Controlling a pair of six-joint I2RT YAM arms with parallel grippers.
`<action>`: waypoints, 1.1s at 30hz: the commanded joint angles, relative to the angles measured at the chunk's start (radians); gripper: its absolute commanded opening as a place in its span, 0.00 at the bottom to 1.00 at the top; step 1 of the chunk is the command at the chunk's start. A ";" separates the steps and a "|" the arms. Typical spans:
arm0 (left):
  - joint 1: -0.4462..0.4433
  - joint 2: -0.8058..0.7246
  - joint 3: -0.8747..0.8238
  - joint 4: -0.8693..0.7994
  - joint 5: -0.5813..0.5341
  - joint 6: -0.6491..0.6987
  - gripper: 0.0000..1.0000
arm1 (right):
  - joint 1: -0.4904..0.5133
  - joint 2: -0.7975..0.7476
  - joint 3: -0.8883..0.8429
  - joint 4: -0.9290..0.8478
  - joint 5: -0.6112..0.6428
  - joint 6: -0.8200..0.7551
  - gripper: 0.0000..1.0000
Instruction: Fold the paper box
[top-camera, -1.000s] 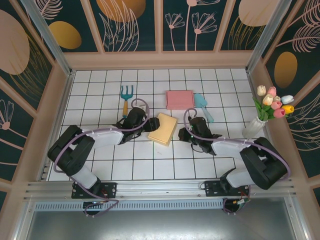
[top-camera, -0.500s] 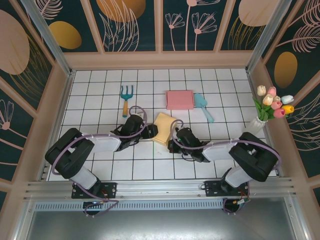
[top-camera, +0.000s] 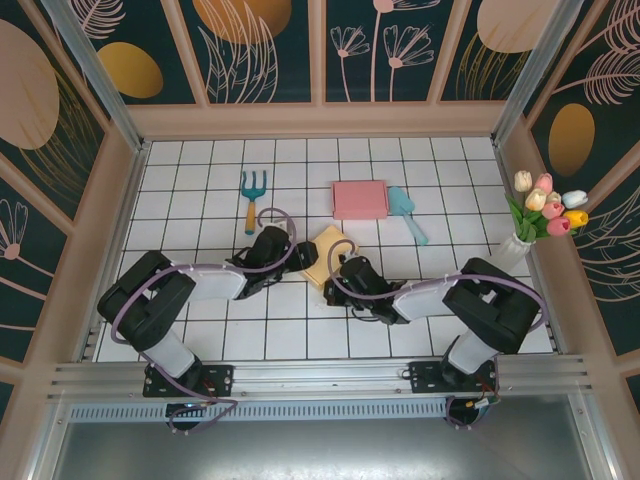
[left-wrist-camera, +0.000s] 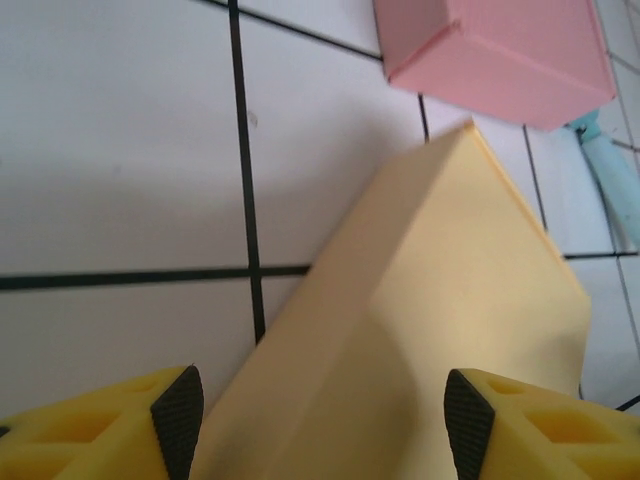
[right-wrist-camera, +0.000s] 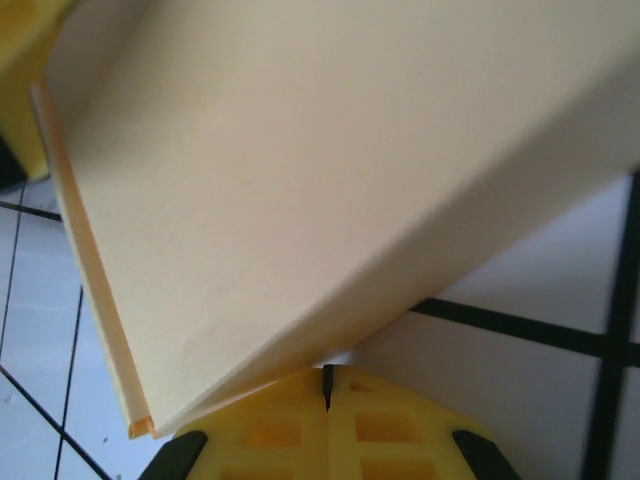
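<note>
The closed right end effector (right-wrist-camera: 327, 385) sits beneath, perhaps touching, the tilted yellow paper box (right-wrist-camera: 330, 170).

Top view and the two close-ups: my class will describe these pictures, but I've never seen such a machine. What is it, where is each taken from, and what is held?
It is two robot arms bolted at the near edge of a tiled table. The wide picture looks down from above and behind them; each close-up comes from a camera on one wrist, its own yellow fingers at the bottom. On the table are a yellow paper box, a pink box, a teal scoop, a small garden fork and a vase of tulips. The left gripper appears to hold the yellow paper box, tilted, between its fingers. The right gripper, shut, is tucked under the box's edge.
</note>
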 joint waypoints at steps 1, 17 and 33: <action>0.063 -0.053 0.029 -0.073 0.018 -0.012 0.67 | 0.019 -0.063 0.017 0.050 0.135 0.007 0.03; -0.001 -0.459 -0.267 -0.092 -0.174 -0.171 0.69 | -0.165 -0.282 0.118 -0.286 0.198 -0.403 0.58; -0.071 -0.236 -0.297 0.219 -0.028 -0.303 0.69 | -0.352 0.014 0.296 -0.241 -0.064 -0.544 0.60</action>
